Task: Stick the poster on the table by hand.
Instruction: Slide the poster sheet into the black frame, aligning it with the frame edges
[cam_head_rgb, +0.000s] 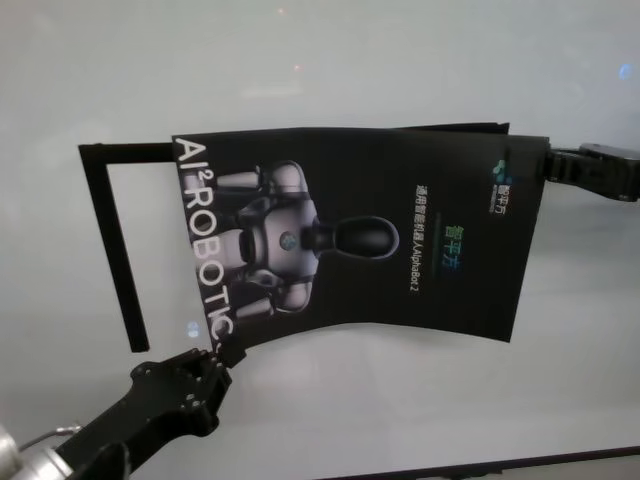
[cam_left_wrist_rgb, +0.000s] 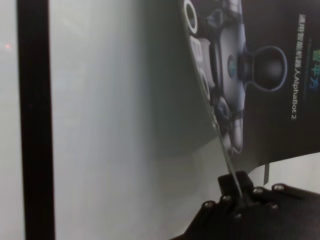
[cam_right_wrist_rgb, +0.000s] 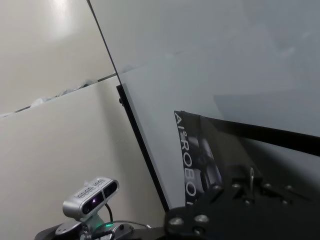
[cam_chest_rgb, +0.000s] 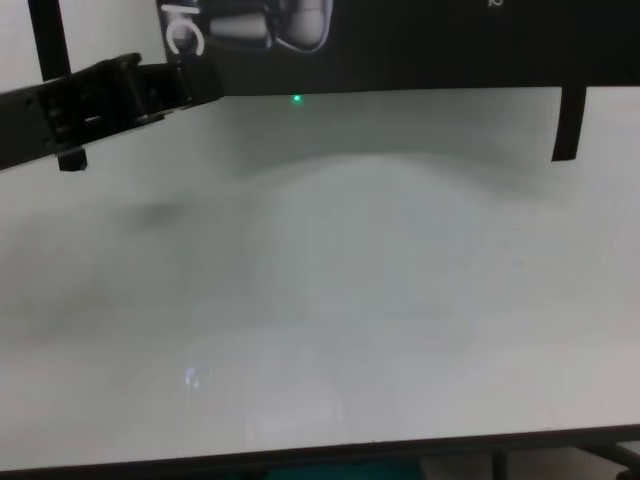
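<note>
Plainly, left hand (cam_head_rgb: 228, 352) and right hand (cam_head_rgb: 556, 165) each clamp the poster (cam_head_rgb: 400, 240) over the table (cam_head_rgb: 400, 400).

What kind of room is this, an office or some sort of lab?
Probably a robot lab or demo space: a bare white table, a robot-company poster held by the left gripper and right gripper, and a camera mounted on the robot itself.
</note>
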